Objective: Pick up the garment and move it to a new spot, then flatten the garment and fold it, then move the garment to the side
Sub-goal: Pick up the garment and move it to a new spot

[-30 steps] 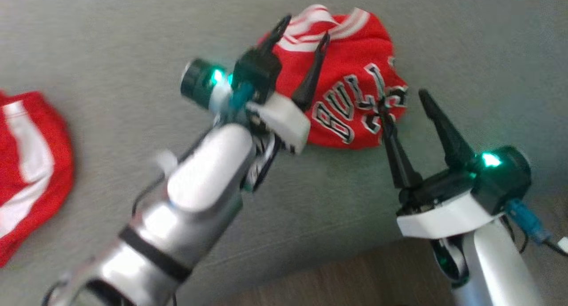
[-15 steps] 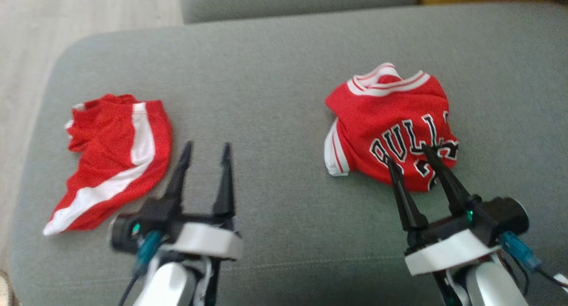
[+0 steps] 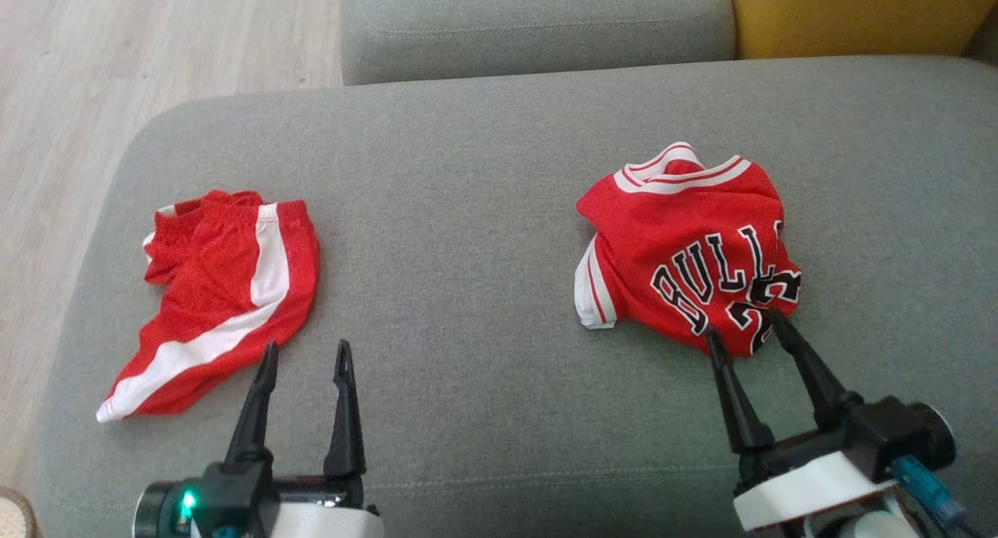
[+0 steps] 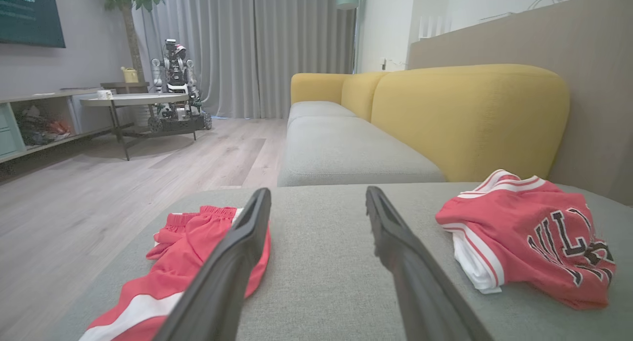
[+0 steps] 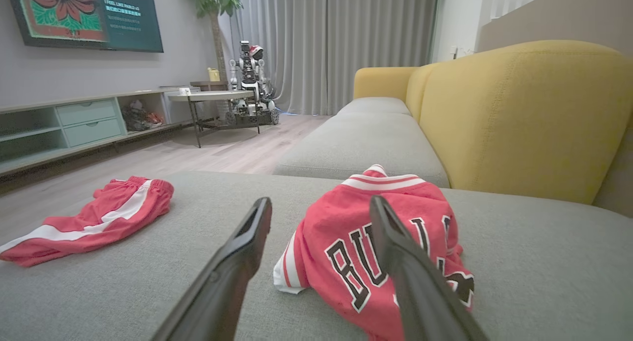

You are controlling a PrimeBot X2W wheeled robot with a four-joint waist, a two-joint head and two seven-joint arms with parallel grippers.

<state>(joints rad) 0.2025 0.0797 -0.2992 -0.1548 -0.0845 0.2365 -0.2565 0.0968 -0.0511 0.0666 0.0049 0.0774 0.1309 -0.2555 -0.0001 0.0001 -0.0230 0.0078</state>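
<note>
Grey sofa cushion (image 3: 483, 210) lies under both arms, with a yellow backrest (image 3: 858, 12) beyond it and pale wooden floor (image 3: 156, 47) past the left gripper's outer side.

A second ago the left arm was stretched out with its fingers over the striped collar of the red jersey (image 3: 686, 234). It has since drawn back, and the left gripper (image 3: 306, 346) now sits high and near, well apart from that jersey. The head camera has also swung over that second, so the whole cushion is in sight. The right gripper (image 3: 741, 323) has kept its tips at the jersey's near edge, by the black numerals.

There are two garments. The jersey lies crumpled straight ahead of the right gripper, collar on the far side. The red shorts (image 3: 218, 288) with white stripes lie just ahead of the left gripper and to its outer side.

There are two grippers with two dark fingers each. Both have their fingers spread wide and nothing between them. Whether the right tips touch the cloth cannot be told
</note>
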